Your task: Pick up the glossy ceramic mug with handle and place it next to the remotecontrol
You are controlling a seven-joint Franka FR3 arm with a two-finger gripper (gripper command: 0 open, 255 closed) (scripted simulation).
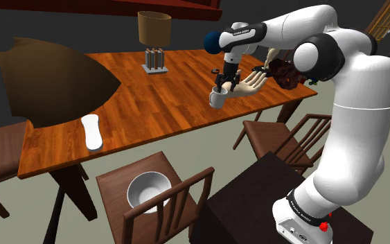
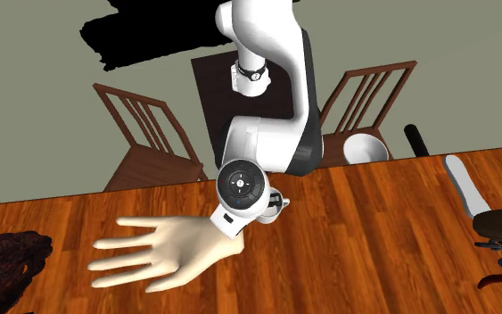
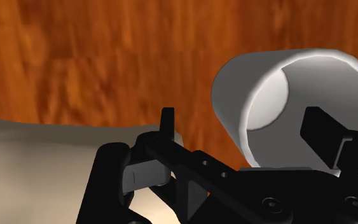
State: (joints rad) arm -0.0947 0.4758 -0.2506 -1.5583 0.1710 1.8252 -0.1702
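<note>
My pincer (image 1: 223, 82) hangs right over the pale mug (image 1: 217, 98), released, fingers spread and clasping nothing. The mug seems to stand on the worktop (image 1: 165, 104) just beside a model hand (image 1: 250, 83) (awkwardly close, hence my approach from above). The white remote (image 1: 91, 132) lies well apart, toward the shoulder view's left, so I expect a long carry once it's gripped.
</note>
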